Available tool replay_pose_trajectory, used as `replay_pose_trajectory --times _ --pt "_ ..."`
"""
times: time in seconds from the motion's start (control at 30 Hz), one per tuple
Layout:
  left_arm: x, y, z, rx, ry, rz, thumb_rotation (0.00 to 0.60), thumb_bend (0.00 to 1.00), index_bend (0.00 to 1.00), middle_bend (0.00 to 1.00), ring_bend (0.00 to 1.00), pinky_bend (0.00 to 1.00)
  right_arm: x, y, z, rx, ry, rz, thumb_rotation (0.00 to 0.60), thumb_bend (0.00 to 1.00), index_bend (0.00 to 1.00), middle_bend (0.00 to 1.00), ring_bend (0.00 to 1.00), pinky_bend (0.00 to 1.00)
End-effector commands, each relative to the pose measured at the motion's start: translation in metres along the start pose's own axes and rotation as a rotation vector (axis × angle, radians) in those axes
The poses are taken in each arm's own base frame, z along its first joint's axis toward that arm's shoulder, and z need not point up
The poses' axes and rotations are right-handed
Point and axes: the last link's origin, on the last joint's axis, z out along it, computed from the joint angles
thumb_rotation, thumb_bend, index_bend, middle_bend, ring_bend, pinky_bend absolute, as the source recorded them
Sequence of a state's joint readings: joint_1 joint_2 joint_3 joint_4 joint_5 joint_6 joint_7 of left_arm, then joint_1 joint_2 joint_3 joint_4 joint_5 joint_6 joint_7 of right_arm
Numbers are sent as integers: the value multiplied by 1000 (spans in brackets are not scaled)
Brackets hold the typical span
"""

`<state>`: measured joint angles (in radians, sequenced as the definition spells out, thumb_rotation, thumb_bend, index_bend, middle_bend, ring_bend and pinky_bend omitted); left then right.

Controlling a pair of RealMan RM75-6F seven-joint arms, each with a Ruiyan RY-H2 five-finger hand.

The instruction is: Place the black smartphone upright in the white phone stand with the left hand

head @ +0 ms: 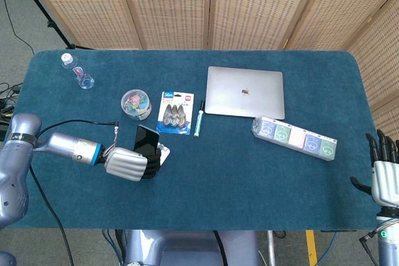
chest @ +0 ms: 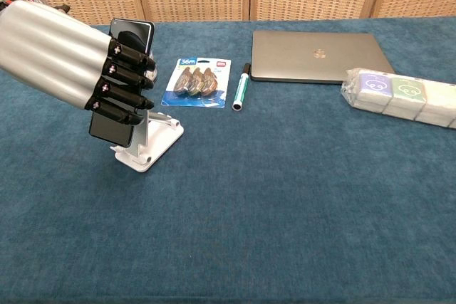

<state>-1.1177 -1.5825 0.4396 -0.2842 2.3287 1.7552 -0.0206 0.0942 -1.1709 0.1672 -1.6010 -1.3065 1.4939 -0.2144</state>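
Note:
My left hand (head: 128,164) (chest: 78,65) grips the black smartphone (head: 147,139) (chest: 134,32), holding it upright. The phone stands right at the white phone stand (chest: 158,142), whose base shows below my fingers in the chest view. The stand's back plate is hidden behind the phone and my fingers. In the head view the stand (head: 163,152) is mostly covered by the phone and hand. Whether the phone's lower edge rests in the stand I cannot tell. My right hand (head: 385,175) is at the table's front right edge, fingers apart, holding nothing.
A tub of clips (head: 136,104), a blister pack (head: 176,113) (chest: 197,82) and a green marker (head: 199,118) (chest: 241,87) lie just behind the stand. A closed laptop (head: 245,91) and a wrapped pack of boxes (head: 294,137) sit to the right. A small bottle (head: 76,71) lies far left.

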Motion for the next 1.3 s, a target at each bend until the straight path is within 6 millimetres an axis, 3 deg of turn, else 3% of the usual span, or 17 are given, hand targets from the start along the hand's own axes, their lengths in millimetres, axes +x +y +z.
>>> replay_pose_trajectory --times 0.03,0.23,0.67,1.03,1.3 --pt "0 -3 4 -2 -1 21 600 197 524 378 376 373 0 -1 0 1 1 2 600 0 0 0 0 0" --pt "-1 -7 10 -4 -12 52 600 201 476 332 376 322 0 -1 -1 7 -5 4 600 0 0 0 0 0" --pt "-9 8 15 21 -78 117 600 214 391 218 291 157 2 -1 -2 16 -7 23 600 0 0 0 0 0" --pt "-8 20 22 57 -73 115 600 214 381 202 284 149 3 -1 -3 19 -12 30 600 0 0 0 0 0" --pt "-11 27 25 181 -109 175 600 214 375 186 278 149 4 -1 -4 23 -17 38 600 0 0 0 0 0"
